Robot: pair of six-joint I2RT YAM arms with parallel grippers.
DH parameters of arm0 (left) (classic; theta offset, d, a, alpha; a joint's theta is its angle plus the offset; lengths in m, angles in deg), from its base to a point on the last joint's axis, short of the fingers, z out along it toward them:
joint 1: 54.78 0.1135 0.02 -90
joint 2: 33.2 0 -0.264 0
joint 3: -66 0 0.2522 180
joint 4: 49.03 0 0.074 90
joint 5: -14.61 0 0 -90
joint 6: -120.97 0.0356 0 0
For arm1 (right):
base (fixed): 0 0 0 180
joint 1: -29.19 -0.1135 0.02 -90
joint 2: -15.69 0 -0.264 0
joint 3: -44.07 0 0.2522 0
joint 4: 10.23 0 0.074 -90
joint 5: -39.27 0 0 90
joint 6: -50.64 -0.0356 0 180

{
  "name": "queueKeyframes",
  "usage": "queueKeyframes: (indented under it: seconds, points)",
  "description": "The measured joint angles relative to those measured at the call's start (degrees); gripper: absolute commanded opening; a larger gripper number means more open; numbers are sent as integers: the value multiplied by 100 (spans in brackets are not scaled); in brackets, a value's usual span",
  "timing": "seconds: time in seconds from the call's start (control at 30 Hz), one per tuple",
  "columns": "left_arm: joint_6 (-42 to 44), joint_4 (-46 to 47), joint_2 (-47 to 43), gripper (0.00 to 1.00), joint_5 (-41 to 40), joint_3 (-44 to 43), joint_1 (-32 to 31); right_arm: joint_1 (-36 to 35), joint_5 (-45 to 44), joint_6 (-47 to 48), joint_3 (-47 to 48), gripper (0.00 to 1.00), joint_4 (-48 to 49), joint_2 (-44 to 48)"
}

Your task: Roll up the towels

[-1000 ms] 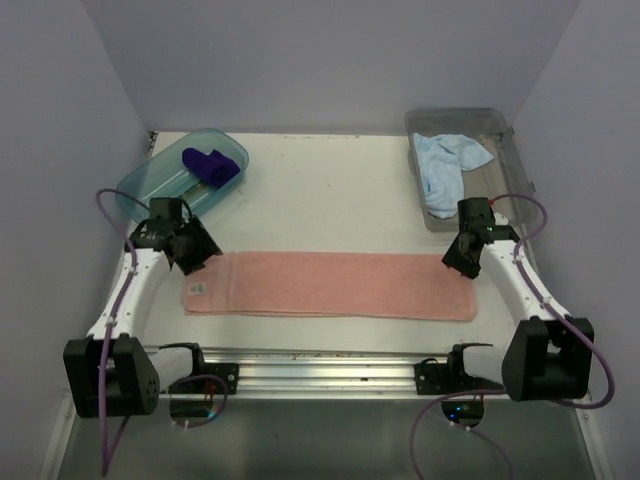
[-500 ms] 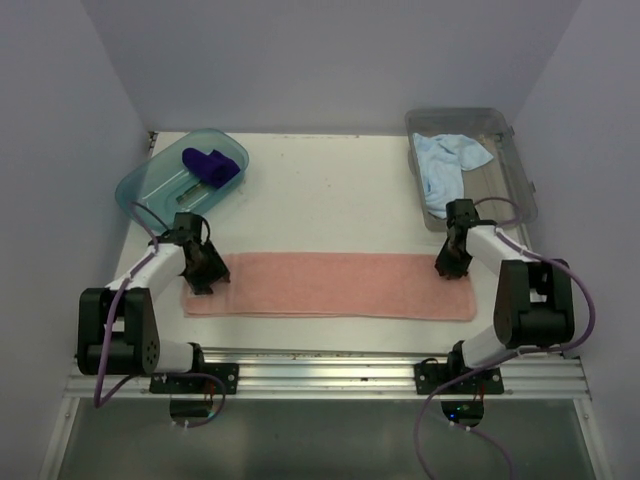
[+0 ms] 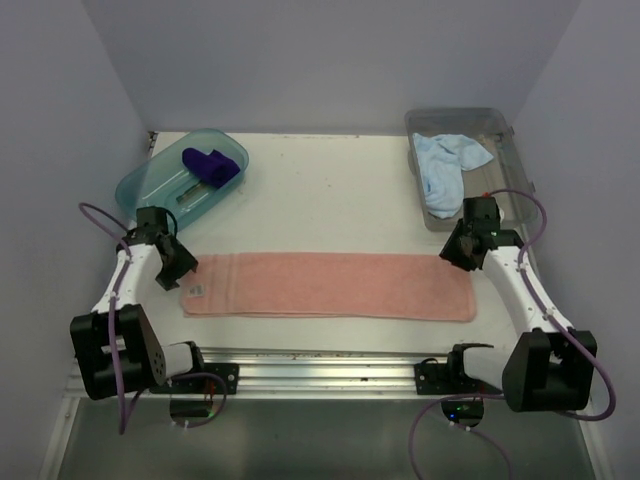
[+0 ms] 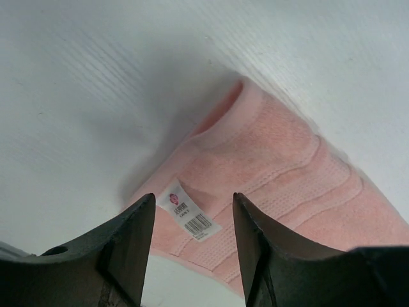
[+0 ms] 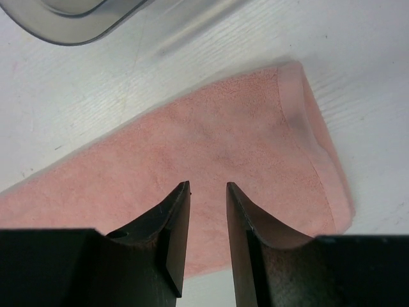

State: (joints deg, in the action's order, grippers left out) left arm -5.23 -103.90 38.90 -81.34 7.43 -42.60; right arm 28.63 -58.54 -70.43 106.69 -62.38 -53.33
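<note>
A salmon pink towel point(image 3: 330, 286) lies flat and lengthwise across the table's front. My left gripper point(image 3: 178, 270) hovers open just off its left end. In the left wrist view the left gripper point(image 4: 193, 199) has its jaws apart above the towel point(image 4: 281, 160) and its white label point(image 4: 190, 219). My right gripper point(image 3: 452, 255) stands over the right end. Seen from the right wrist, the right gripper point(image 5: 208, 187) has a narrow gap with nothing in it, above the towel point(image 5: 211, 141). A dark purple towel point(image 3: 210, 165) lies rolled in the teal tub. A light blue towel point(image 3: 445, 165) lies crumpled in the grey bin.
The teal tub point(image 3: 135, 187) stands at the back left, close behind my left arm. The clear grey bin point(image 3: 520, 170) stands at the back right beside my right arm, and its corner point(image 5: 77, 19) shows in the right wrist view. Purple walls enclose the table.
Both grippers were over the pink towel's ends half a second ago; the left has now moved outward, the right only a little. The towel lies as before.
</note>
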Motion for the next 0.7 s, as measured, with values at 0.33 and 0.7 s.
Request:
queueKeyframes:
  seconds: [0.33, 0.7]
  points:
    - [107, 17, 625, 48, 15, 0, 352, 13, 162, 35, 125, 35, -400, 229]
    - [63, 577, 1174, 14, 195, 170, 393, 20, 457, 4, 146, 35, -413, 269]
